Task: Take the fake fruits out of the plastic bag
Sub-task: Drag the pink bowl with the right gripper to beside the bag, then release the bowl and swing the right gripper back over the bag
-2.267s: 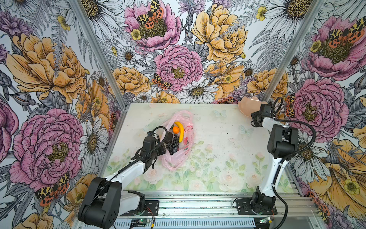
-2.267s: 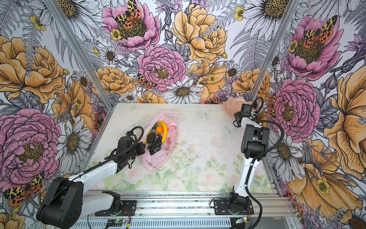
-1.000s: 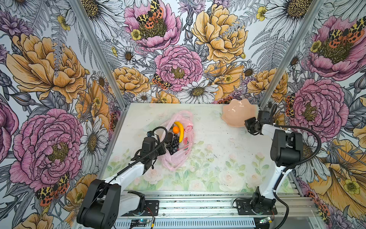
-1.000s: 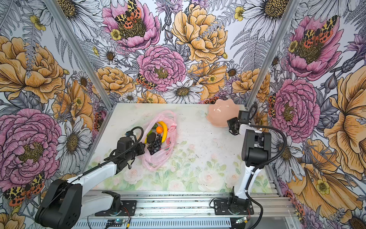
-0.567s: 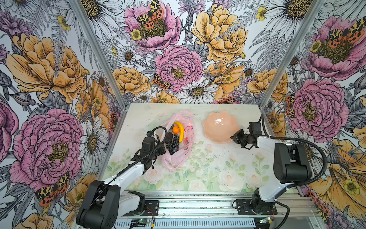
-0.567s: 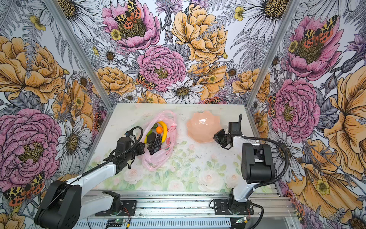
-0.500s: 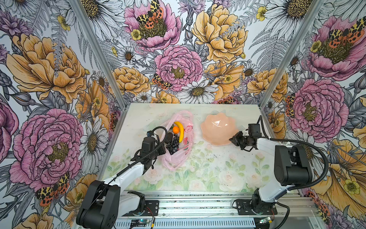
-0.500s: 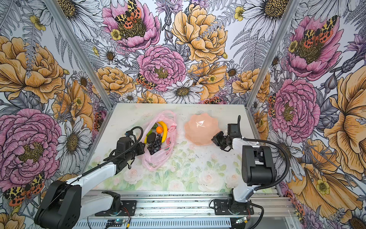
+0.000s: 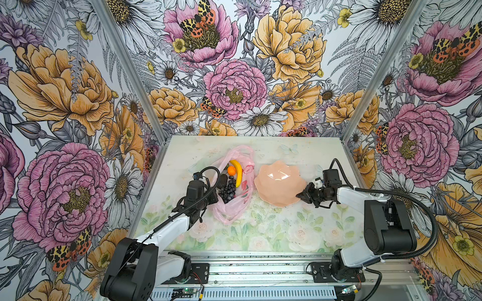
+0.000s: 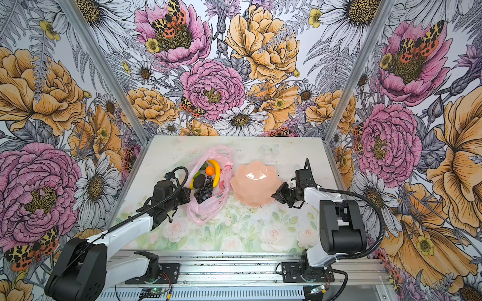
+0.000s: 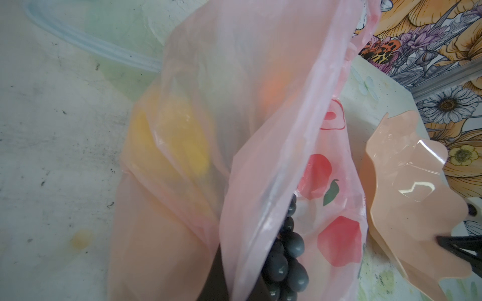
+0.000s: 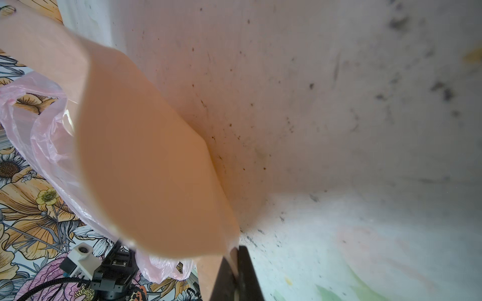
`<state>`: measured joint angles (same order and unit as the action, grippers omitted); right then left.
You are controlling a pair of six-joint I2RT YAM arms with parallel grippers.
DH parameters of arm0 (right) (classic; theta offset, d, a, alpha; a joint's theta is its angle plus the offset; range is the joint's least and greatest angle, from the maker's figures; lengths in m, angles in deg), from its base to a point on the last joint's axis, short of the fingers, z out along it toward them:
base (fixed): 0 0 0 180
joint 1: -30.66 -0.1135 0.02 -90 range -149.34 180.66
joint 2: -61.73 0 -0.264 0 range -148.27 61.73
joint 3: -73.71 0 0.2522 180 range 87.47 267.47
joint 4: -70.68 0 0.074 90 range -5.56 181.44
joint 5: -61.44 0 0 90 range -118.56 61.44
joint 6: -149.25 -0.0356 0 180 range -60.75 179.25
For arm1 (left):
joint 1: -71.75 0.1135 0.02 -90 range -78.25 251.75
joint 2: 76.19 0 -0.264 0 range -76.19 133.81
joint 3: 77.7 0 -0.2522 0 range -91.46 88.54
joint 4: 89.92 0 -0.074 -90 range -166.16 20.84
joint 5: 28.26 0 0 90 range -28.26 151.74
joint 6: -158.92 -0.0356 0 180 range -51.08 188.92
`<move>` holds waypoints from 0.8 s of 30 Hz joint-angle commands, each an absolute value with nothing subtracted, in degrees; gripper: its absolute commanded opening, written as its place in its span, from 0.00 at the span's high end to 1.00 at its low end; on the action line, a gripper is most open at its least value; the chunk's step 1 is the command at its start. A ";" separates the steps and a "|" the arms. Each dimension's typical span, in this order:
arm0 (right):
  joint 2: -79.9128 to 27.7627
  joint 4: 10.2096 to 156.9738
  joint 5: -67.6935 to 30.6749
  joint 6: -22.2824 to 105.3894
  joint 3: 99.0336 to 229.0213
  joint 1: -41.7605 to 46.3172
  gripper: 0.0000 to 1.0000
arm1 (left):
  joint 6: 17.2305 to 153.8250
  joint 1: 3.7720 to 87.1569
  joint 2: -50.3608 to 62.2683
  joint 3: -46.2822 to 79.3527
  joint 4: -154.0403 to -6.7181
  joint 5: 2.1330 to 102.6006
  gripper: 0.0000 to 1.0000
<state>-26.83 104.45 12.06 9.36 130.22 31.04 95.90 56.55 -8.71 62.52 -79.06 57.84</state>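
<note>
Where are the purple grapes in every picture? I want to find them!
Top view: grapes in the open pink bag, left of the peach bowl.
Top view: same spot, in the bag beside the bowl.
Left wrist: grapes peek from under the bag's film, by its red fruit prints.
Right wrist: not in it; only bowl and bag show.
Shared landmark: the pink bag, in all four.

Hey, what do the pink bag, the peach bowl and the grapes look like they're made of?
The pink bag: thin translucent plastic film, crinkled, yellow fruit showing through. The peach bowl: probably hard glossy plastic, with sharp highlights and a slightly see-through petal rim. The grapes: likely smooth moulded plastic, dully shiny.
</note>
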 commanded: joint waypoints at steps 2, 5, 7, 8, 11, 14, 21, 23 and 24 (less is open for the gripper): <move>-26.00 106.94 10.39 11.30 131.06 30.43 0.86 | 95.11 56.78 -9.62 63.22 -80.18 59.18 0.91; -25.49 107.62 9.85 11.29 132.36 30.36 0.72 | 95.07 56.81 -9.29 62.96 -80.22 59.25 0.91; -24.64 108.26 8.94 11.42 132.90 30.19 0.65 | 95.07 56.81 -9.41 63.00 -80.16 59.36 0.91; -24.23 108.62 8.52 11.44 133.00 30.18 0.65 | 95.11 56.82 -9.58 63.07 -80.16 59.38 0.91; -20.63 111.16 3.39 11.89 133.65 30.05 0.59 | 96.14 56.82 -10.58 63.39 -78.85 60.74 0.91; -14.96 116.77 -6.65 14.18 136.47 28.82 0.53 | 97.97 57.29 -11.09 63.74 -77.41 61.43 0.92; -11.88 124.49 -28.35 17.04 149.15 17.07 0.42 | 101.93 57.97 -15.45 65.77 -74.59 63.84 0.93; -15.12 124.32 -30.66 17.22 153.61 11.84 0.41 | 103.96 58.66 -16.57 65.84 -71.23 64.59 0.93; -17.19 124.17 -32.24 17.73 156.07 8.86 0.40 | 104.59 59.24 -17.19 66.35 -71.61 63.15 0.93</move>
